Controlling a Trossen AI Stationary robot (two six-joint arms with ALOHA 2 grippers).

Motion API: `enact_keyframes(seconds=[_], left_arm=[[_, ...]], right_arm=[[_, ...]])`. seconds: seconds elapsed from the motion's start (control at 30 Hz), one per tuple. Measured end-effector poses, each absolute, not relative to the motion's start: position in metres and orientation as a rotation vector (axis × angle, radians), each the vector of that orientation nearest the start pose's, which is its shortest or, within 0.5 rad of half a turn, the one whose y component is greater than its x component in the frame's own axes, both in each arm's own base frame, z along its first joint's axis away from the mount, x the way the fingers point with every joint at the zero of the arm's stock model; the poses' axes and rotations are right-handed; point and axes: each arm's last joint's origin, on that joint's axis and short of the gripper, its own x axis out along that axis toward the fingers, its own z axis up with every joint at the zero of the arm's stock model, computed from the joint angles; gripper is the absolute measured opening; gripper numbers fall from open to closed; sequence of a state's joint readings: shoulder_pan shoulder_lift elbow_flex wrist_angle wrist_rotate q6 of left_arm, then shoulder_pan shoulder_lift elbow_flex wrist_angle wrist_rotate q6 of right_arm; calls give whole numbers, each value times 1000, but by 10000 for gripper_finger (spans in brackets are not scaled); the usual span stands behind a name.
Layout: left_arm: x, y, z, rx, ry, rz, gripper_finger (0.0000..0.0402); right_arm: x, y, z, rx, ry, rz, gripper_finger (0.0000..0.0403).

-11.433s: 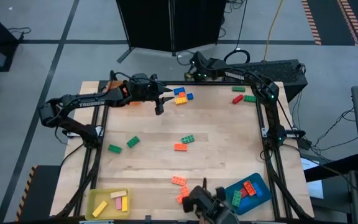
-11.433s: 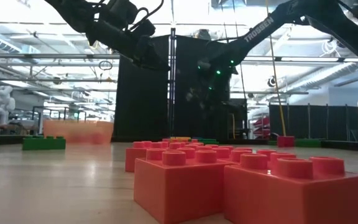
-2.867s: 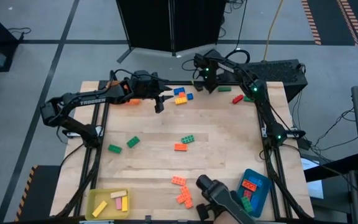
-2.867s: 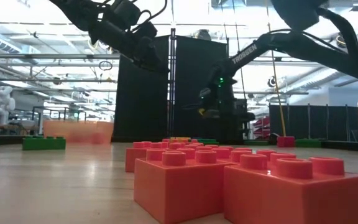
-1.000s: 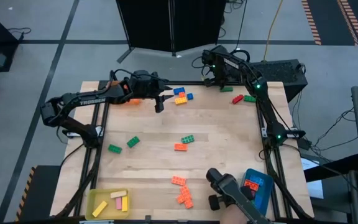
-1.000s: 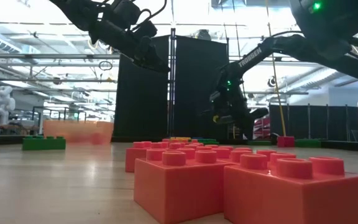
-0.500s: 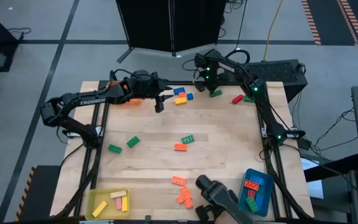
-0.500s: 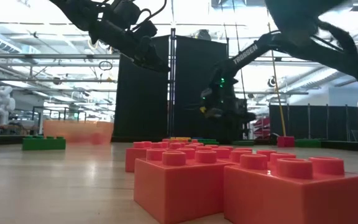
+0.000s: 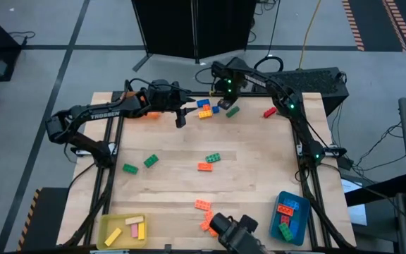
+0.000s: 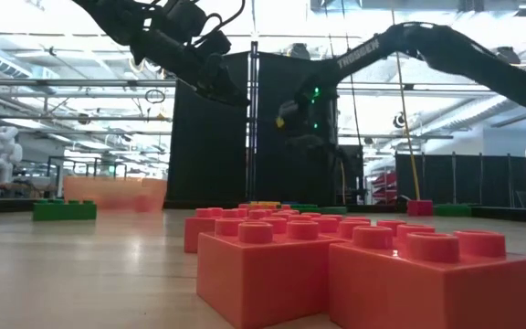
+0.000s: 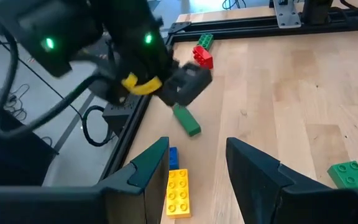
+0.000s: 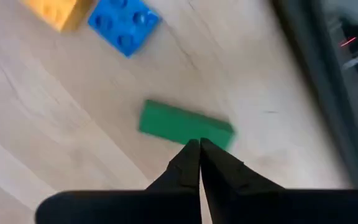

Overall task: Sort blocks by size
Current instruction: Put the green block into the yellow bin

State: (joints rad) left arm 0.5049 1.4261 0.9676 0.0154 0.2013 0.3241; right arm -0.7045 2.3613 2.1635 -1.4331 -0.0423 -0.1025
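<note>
My right gripper (image 9: pixel 225 101) has swung left along the bench's far edge and now hangs beside the blue and yellow blocks (image 9: pixel 204 108), fingers (image 12: pixel 199 163) pinched together. The green block (image 9: pixel 232 111) it pushed has slid from its old spot beside the red block (image 9: pixel 269 112) at the far right to lie tilted just right of that cluster. Near the front edge, the blue tray (image 9: pixel 287 216) has shifted right and turned, and the dark camera mount (image 9: pixel 235 236) below it has swung left.
</note>
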Motion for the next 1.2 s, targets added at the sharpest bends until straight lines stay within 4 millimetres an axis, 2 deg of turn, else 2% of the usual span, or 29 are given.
enact_keyframes(seconds=[0.13,0.27,0.4,0.57,0.8,0.97,1.2], left_arm=[[278,148,269,174,467,251,161],[278,148,268,174,480,267,161],[277,148,266,168,499,264,161],[275,148,263,158,531,266,161],[270,145,256,121,624,259,161],[256,137,266,94,650,273,161],[229,121,270,99,612,281,161]], right_arm=[[347,-288,216,248,1630,-396,23],[353,-286,210,125,1654,-285,57],[360,-277,202,47,1665,-176,110],[361,-274,200,33,1646,-58,170],[362,-274,199,-24,1641,12,222],[362,-275,192,-26,1642,12,237],[345,-271,155,36,1780,12,234]])
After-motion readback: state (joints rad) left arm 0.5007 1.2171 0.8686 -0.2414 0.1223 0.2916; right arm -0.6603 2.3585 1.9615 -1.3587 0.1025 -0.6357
